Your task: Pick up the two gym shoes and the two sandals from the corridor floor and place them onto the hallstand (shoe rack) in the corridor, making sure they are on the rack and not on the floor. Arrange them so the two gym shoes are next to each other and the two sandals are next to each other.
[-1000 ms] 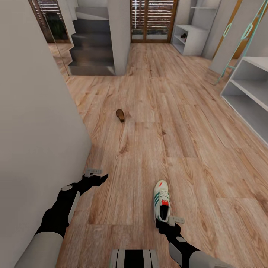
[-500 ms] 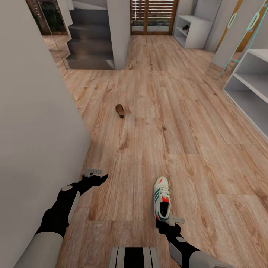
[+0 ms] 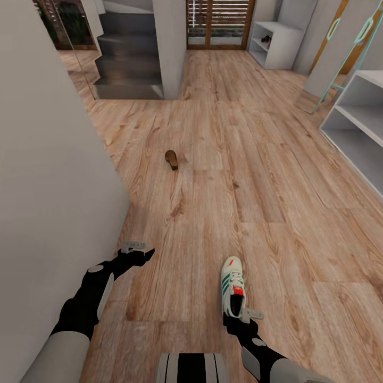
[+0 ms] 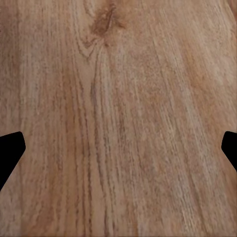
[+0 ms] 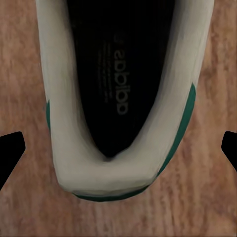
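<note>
Hovering over the gym shoe's [image 3: 232, 287] heel, the right gripper [image 5: 118, 148] is spread wide. Closing off-centre could nudge the shoe aside on the corridor floor [image 3: 255, 175].

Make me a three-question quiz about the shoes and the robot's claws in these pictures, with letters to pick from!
1. Where is the small dark brown sandal?
A. On the wood-plank floor, far ahead of the robot
B. On the grey stairs
C. In the left claw

2. What colour are the stripes on the cream-white lace-up sneaker?
A. Blue
B. Green
C. Yellow

3. How is the right claw?
A. Shut on the sandal
B. Shut on nothing
C. Open, its fingers on either side of the sneaker's heel

Answers:
1. A: the head view shows it lying alone on the planks.
2. B: green stripes show on its side.
3. C: in the right wrist view the heel lies between the two spread fingertips.
</note>
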Motion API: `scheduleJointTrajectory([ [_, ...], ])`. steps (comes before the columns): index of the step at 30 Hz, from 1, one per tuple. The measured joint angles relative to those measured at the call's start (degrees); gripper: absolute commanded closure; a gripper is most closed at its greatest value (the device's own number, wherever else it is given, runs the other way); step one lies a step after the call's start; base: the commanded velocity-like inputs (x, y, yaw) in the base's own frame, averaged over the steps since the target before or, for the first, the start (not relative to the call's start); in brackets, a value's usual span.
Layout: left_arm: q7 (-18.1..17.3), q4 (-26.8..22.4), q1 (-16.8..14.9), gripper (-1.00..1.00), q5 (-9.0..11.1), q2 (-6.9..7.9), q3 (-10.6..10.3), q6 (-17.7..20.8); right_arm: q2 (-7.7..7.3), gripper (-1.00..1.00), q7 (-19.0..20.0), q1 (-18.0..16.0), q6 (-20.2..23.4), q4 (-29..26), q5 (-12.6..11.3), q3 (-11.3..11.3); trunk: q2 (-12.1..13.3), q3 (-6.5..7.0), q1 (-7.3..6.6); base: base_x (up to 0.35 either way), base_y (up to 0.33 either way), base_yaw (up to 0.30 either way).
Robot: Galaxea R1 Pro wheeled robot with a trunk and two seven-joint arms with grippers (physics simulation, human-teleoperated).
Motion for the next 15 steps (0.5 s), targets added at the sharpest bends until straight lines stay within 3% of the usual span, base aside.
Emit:
scheduleJointTrajectory([
  [15,0.0,0.0,0.0,-1.0,0.0,0.0,0.0,0.0,0.0,-1.0,0.0,0.0,0.0,0.0,0.0,0.0,0.0,0.0,0.0,0.032,0.0,0.0],
])
